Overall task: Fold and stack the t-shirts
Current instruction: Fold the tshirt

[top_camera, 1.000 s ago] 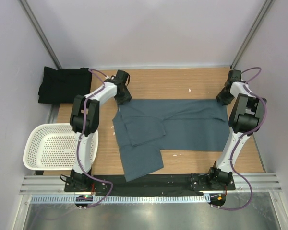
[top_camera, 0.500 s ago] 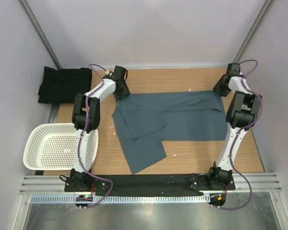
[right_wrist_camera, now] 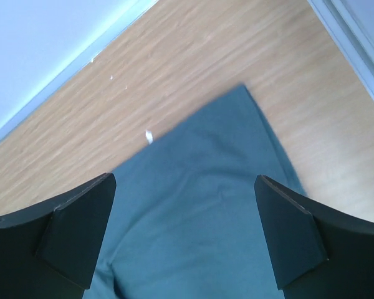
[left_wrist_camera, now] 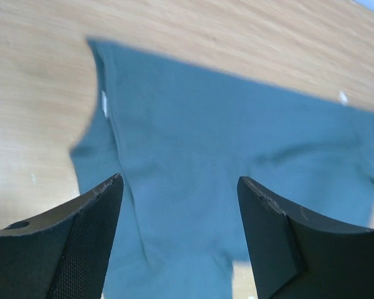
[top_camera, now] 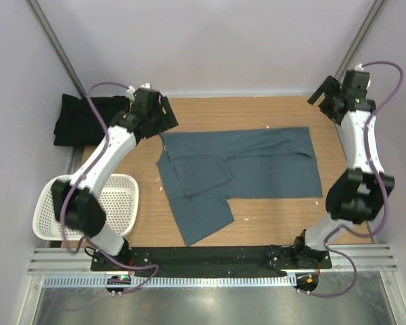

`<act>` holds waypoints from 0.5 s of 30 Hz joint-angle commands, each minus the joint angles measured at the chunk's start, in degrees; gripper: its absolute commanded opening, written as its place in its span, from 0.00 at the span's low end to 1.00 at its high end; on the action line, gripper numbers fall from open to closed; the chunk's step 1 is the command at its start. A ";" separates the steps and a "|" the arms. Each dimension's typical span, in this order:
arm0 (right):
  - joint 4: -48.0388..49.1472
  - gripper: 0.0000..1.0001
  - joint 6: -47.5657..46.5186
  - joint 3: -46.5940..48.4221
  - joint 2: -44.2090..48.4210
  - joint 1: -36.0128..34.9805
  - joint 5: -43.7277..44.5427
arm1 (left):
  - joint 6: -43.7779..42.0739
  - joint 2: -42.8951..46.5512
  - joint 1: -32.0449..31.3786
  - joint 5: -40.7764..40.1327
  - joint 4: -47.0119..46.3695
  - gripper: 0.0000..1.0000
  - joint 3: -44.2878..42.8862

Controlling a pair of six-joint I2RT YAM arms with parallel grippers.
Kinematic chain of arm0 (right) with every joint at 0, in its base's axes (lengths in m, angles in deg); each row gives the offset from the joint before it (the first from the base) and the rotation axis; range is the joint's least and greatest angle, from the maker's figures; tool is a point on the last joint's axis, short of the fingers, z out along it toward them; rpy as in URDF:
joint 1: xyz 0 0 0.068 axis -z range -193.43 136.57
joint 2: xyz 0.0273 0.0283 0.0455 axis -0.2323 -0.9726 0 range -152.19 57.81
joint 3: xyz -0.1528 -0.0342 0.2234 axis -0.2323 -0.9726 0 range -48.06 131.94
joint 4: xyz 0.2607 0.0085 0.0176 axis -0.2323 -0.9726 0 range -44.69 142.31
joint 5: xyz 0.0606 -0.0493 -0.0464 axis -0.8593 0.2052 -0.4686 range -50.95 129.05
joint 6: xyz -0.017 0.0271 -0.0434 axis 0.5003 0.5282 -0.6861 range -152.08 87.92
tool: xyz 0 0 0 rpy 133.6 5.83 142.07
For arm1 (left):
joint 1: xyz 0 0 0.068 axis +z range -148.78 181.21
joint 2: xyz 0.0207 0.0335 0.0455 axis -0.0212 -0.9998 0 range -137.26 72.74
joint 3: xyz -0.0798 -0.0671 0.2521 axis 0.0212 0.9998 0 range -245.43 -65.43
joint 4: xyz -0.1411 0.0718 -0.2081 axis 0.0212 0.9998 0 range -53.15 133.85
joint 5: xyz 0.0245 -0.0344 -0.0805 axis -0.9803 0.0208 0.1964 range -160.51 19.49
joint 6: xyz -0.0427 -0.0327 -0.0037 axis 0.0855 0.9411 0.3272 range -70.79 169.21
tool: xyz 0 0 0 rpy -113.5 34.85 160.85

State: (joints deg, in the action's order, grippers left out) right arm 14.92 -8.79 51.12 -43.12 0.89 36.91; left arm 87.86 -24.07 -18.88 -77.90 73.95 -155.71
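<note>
**Both grips released, arms lifted**

The left gripper and right gripper are seen open-jawed and empty, raised off the far edge gripped a second ago. The blue-grey t-shirt is left flat on the table, part folded. The black t-shirt is shown only from above, the neck label only at the left wrist

- Plain blue-grey t-shirt, one colour all over.
- Tiny white label at the neck of the blue-grey t-shirt.
- Plain black t-shirt, far left of the blue-grey t-shirt.
- White basket, dotted with little round holes, left of the blue-grey t-shirt.
- Light brown table with wood stripes, under the blue-grey t-shirt.
</note>
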 commanded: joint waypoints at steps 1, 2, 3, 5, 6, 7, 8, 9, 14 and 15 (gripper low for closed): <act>-2.08 1.00 4.47 -14.90 10.63 0.00 1.33 | 8.35 12.24 -5.99 -4.01 3.76 0.75 10.62; -1.73 1.00 5.35 -18.46 12.84 -0.09 1.86 | 11.15 14.96 -7.57 -5.33 4.20 0.76 16.74; -1.46 1.00 5.80 -21.71 15.03 -0.09 1.87 | 16.92 18.03 -10.98 -7.17 5.16 0.77 19.41; -1.81 1.00 7.90 -29.89 20.66 -0.09 3.96 | 23.45 25.60 -14.78 -8.59 5.79 0.77 25.39; -1.90 1.00 8.43 -32.35 22.59 -0.09 3.89 | 30.01 27.71 -19.32 -10.69 7.27 0.77 30.38; -1.55 1.00 8.61 -36.38 24.96 -0.09 3.80 | 32.86 31.30 -21.71 -11.14 7.98 0.77 32.60; -1.64 1.00 9.40 -38.16 26.20 -0.09 4.06 | 35.76 32.47 -24.00 -11.32 8.86 0.77 34.45; -1.72 1.00 9.58 -39.75 27.09 -0.09 5.02 | 41.71 33.52 -28.81 -11.58 10.95 0.77 37.78; -1.29 1.00 10.28 -46.35 28.42 -0.09 7.49 | 60.02 34.95 -48.84 -15.63 17.11 0.77 42.03; -1.02 1.00 10.20 -46.79 28.07 -0.09 7.49 | 62.48 34.33 -51.33 -16.06 17.91 0.77 42.20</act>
State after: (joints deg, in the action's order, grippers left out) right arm 11.45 -0.18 4.78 -17.43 0.89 41.96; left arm 133.80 9.98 -62.86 -88.85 87.07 -113.42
